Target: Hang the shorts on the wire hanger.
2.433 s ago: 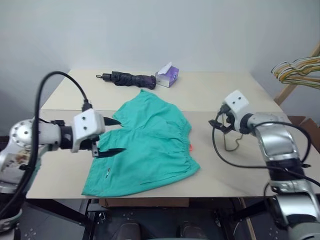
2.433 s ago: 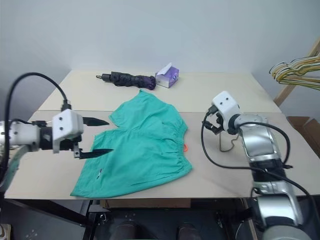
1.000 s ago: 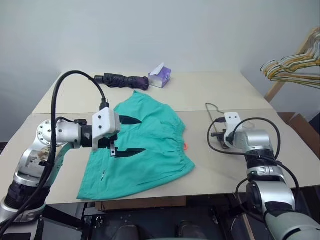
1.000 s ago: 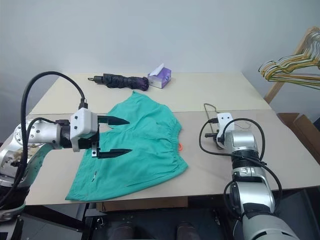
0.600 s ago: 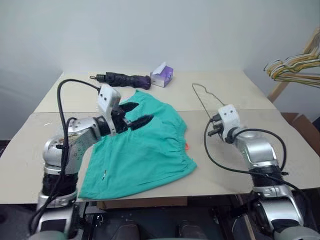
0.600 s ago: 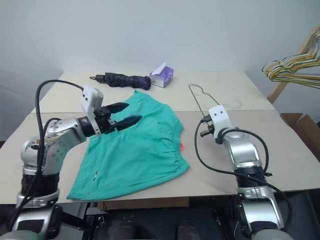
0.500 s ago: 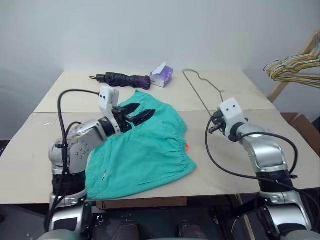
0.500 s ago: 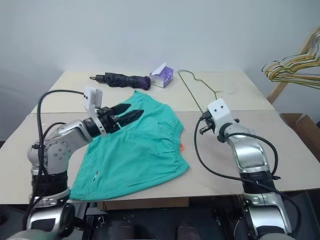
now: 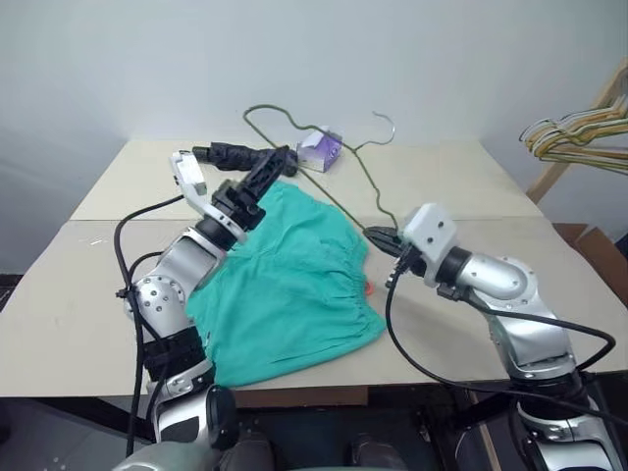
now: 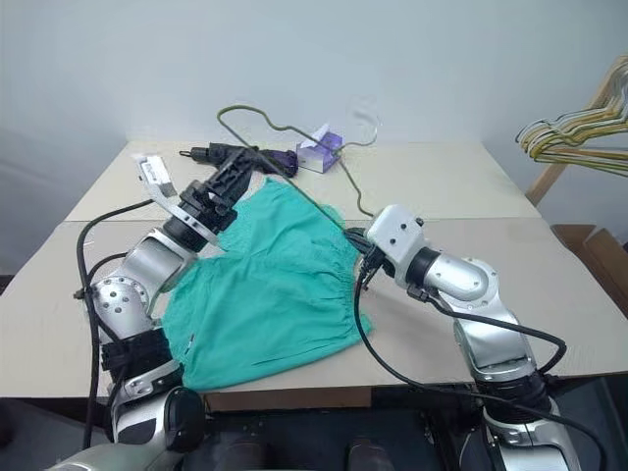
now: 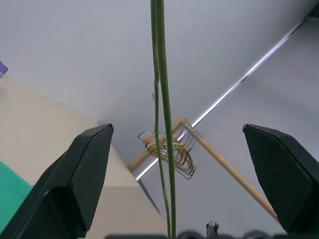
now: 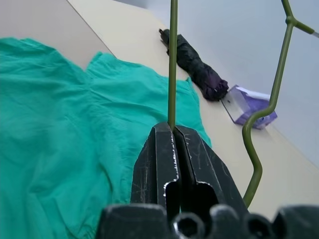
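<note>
Gripping the wire hanger (image 9: 316, 155) by one wire, the right gripper (image 9: 378, 236) holds it raised above the shorts (image 9: 285, 285), which lie flat on the table (image 9: 461, 186). Left gripper (image 9: 269, 169) spread wide, hanger wire between its fingers, untouched.

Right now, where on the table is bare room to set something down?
The table is bare on its right side, beyond the right pincer, and along its left edge beside the shorts. The far middle is crowded: umbrella, tissue box, raised wire hanger and left pincer.
</note>
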`<move>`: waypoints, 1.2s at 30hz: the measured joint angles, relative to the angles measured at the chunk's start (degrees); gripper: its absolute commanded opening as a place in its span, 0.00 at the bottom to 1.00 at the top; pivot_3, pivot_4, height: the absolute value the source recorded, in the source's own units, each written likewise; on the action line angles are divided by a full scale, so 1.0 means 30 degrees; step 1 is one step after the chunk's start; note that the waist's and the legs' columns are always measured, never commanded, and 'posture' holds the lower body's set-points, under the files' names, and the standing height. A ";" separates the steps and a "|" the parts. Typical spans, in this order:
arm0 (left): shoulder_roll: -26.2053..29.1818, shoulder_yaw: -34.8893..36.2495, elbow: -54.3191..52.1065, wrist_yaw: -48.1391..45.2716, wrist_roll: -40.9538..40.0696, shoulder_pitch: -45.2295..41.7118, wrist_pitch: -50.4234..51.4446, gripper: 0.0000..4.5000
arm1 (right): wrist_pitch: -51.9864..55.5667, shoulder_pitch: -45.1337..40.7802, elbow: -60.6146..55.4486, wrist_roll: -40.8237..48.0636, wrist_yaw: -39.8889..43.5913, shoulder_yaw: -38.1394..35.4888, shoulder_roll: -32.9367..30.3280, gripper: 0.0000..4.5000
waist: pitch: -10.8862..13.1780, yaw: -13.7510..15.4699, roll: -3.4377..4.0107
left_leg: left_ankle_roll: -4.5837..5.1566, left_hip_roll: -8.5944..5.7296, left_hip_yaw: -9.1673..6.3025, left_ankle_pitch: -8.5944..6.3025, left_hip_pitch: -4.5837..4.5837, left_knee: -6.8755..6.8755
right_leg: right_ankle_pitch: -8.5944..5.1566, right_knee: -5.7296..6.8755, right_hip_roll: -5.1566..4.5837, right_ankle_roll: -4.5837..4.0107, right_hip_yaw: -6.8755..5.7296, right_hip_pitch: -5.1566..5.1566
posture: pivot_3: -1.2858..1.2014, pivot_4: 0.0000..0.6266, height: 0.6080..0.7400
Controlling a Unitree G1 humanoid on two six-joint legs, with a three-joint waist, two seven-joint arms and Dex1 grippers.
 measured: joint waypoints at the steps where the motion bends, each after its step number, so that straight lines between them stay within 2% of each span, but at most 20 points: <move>1: 0.0060 -0.0063 0.0007 0.0031 -0.0052 -0.0016 -0.0099 1.00 | -0.0112 0.0003 -0.0053 -0.0006 0.0048 0.0098 0.0014 0.01 | 0.0000 -0.0001 0.0000 | 0.0000 -0.0001 0.0000 0.0000 -0.0001 0.0000 | 0.0000 -0.0003 0.0000 0.0000 -0.0001 -0.0001 | 0.55 0.00 1.00; 4: 0.0101 -0.0183 0.0011 0.0214 -0.0192 -0.0032 -0.0473 0.85 | -0.0368 0.0034 -0.0083 -0.0074 0.0061 0.0294 0.0022 0.00 | 0.0000 0.0040 -0.0001 | -0.0001 -0.0002 0.0000 0.0001 -0.0003 0.0000 | 0.0000 -0.0007 0.0000 0.0000 -0.0001 0.0001 | 0.55 0.00 1.00; 15: 0.0075 -0.1103 0.0011 0.1148 -0.0750 -0.0009 -0.1506 0.06 | -0.0836 0.0083 -0.0081 -0.0744 -0.0211 0.0729 0.0207 0.00 | 0.0000 0.0168 -0.0001 | -0.0002 -0.0003 0.0001 0.0001 -0.0002 0.0000 | 0.0001 -0.0010 0.0000 -0.0002 -0.0003 0.0000 | 0.55 0.00 1.00; 16: 0.0092 -0.1155 0.0011 0.1212 -0.0740 0.0001 -0.1545 0.01 | -0.0897 0.0094 -0.0081 -0.0859 -0.0334 0.0769 0.0209 0.00 | -0.0001 0.0167 -0.0001 | -0.0002 -0.0003 0.0001 0.0001 -0.0002 0.0000 | 0.0001 -0.0010 0.0000 -0.0002 -0.0002 0.0002 | 0.55 0.00 1.00; 21: 0.0179 -0.1505 0.0600 0.1445 -0.0663 0.0051 -0.1888 0.01 | -0.1534 0.0373 0.0176 -0.1799 -0.0811 0.0995 0.0334 0.00 | 0.0000 0.0204 -0.0002 | -0.0004 -0.0004 0.0002 0.0002 -0.0003 0.0000 | 0.0002 -0.0011 0.0000 -0.0003 -0.0003 -0.0001 | 0.55 0.00 1.00; 26: 0.0693 -0.1848 0.0734 0.1180 -0.0657 0.0048 -0.2138 0.00 | -0.2499 0.0379 0.0195 -0.2513 -0.0759 0.1529 0.0269 0.31 | 0.0000 0.0186 -0.0001 | -0.0004 -0.0004 0.0001 0.0002 -0.0005 -0.0003 | 0.0001 -0.0020 0.0000 -0.0002 -0.0004 -0.0001 | 0.55 0.00 1.00; 34: 0.0944 -0.2275 0.0734 0.0173 -0.0217 0.0053 -0.3173 0.00 | -0.3387 0.0422 0.0569 -0.3040 -0.0541 0.1651 0.0156 0.95 | 0.0000 0.0371 -0.0002 | -0.0005 -0.0006 0.0002 0.0002 -0.0003 -0.0002 | 0.0001 -0.0024 0.0000 -0.0002 -0.0007 0.0005 | 0.56 0.00 1.00; 35: 0.1179 -0.2354 0.0738 -0.0033 0.0006 0.0060 -0.3215 0.00 | -0.3409 0.0420 0.0686 -0.3055 -0.0515 0.1650 0.0155 0.99 | 0.0000 0.0376 -0.0002 | -0.0005 -0.0006 0.0003 0.0002 -0.0004 -0.0003 | 0.0002 -0.0025 0.0000 -0.0003 -0.0007 0.0003 | 0.56 0.00 1.00; 36: 0.1506 -0.2503 0.0746 -0.0284 0.0195 0.0087 -0.3248 0.00 | -0.3413 0.0419 0.0733 -0.3018 -0.0448 0.1632 0.0155 0.99 | 0.0000 0.0374 -0.0001 | -0.0005 -0.0005 0.0002 0.0002 -0.0004 -0.0003 | 0.0001 -0.0025 0.0000 -0.0002 -0.0007 0.0002 | 0.56 0.00 1.00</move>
